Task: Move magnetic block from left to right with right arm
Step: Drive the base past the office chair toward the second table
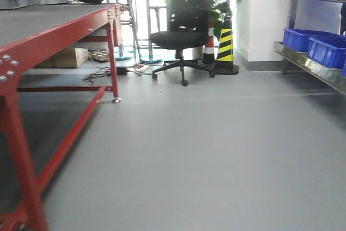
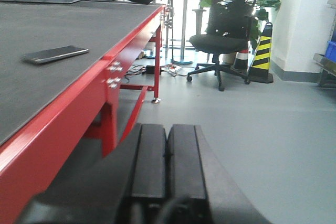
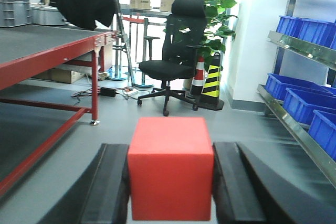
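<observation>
The magnetic block, a plain red cube, fills the bottom middle of the right wrist view. My right gripper is shut on it, one black finger pressed against each side face, and holds it in the air above the grey floor. In the left wrist view my left gripper is shut with its two black pads pressed together and nothing between them, hanging beside the red table's edge. The exterior front view shows neither gripper nor the block.
A red-framed table with a dark top stands at the left, with a phone lying on it. A black office chair, a striped cone and a plant stand ahead. Shelves with blue bins line the right.
</observation>
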Controlling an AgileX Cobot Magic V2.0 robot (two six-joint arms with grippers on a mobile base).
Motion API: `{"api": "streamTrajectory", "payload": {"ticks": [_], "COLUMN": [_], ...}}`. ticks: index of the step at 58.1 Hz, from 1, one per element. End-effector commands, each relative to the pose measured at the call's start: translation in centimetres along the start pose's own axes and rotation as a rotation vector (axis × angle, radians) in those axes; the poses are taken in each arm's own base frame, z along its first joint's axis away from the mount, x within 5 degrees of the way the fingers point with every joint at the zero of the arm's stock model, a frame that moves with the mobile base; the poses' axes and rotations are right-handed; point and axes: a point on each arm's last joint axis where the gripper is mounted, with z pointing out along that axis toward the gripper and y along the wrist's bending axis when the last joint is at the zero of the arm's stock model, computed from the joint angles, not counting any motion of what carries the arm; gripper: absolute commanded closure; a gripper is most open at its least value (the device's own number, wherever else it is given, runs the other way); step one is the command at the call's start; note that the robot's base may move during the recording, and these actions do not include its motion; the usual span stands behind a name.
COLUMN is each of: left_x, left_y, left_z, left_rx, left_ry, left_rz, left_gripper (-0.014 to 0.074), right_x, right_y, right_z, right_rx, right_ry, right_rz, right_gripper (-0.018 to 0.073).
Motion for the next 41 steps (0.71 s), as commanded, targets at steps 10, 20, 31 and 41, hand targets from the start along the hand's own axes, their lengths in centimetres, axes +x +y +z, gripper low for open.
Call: {"api": "streamTrajectory", "payload": {"ticks": [10,20,31,41], "left_x": [-0.48,-0.48,-0.48,-0.48], "left_y": [-0.02,-0.02,-0.02,-0.02], "left_z": [-0.07,-0.07,-0.07,-0.07], "left_rx": [0.005,0.005,0.005,0.005], "left_ry": [-0.084,-0.084,-0.084,-0.084], "left_rz": [-0.008,-0.008,-0.008,-0.008], "left_gripper": [0.0713,0.0713,0.0713,0.0713], "right_x": [-1.57,-1.57,-1.57,-1.57], "right_y": [-0.13,-0.13,-0.13,-0.13], "right_z": [-0.07,-0.07,-0.07,-0.07], "right_rx": [0.016,0.016,0.016,0.016], "right_ry": [-0.098,-0.098,-0.098,-0.098], "right_rz": [-0.007,-0.007,-0.007,-0.007], "right_gripper": [0.0284,0.0284,0.0284,0.0284]}}
